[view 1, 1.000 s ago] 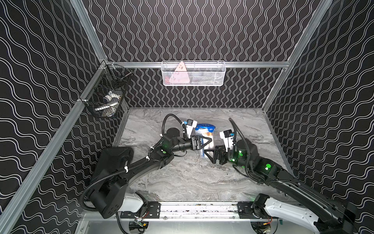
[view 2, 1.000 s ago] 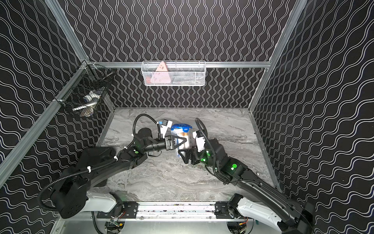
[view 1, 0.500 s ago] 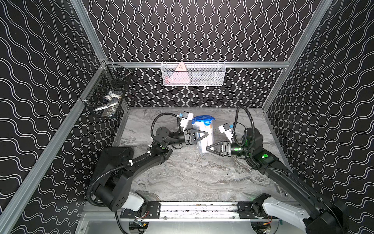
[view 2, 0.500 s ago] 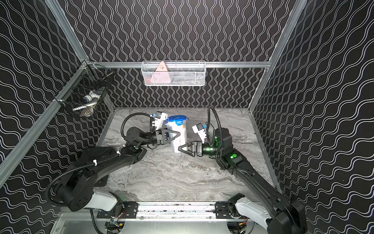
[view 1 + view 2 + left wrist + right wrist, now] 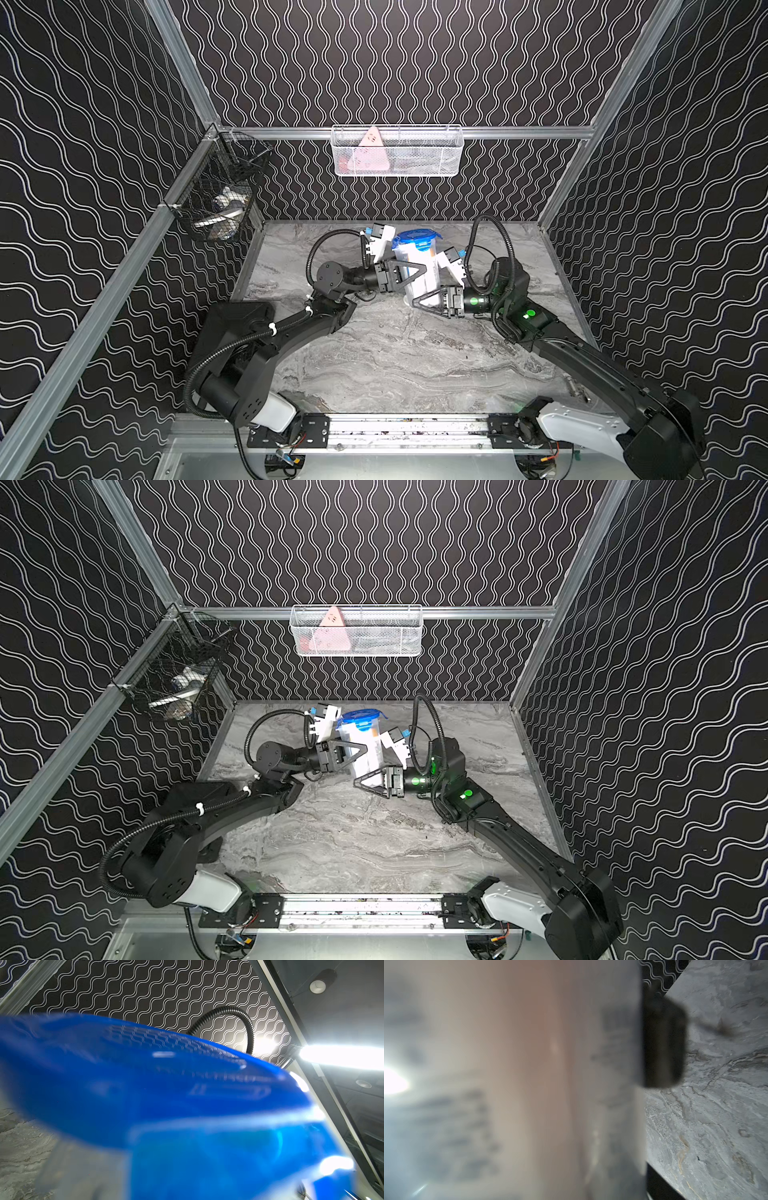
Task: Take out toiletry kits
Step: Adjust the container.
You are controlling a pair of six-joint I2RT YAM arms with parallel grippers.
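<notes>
The toiletry kits [image 5: 432, 272] sit inside the clear cup [image 5: 420, 254], which is held upright above the bench [image 5: 395, 361] under its blue lid [image 5: 417, 240]. Our left end effector [image 5: 419, 267] is partly open and clamped across the cup's body. Our right end effector [image 5: 419, 297] straddles the base, but we cannot tell whether it grips. We judge the lid must come off first, so we brace low and keep the cup vertical. Only the left wrist view shows the lid close up, and only the top views show both arms.
</notes>
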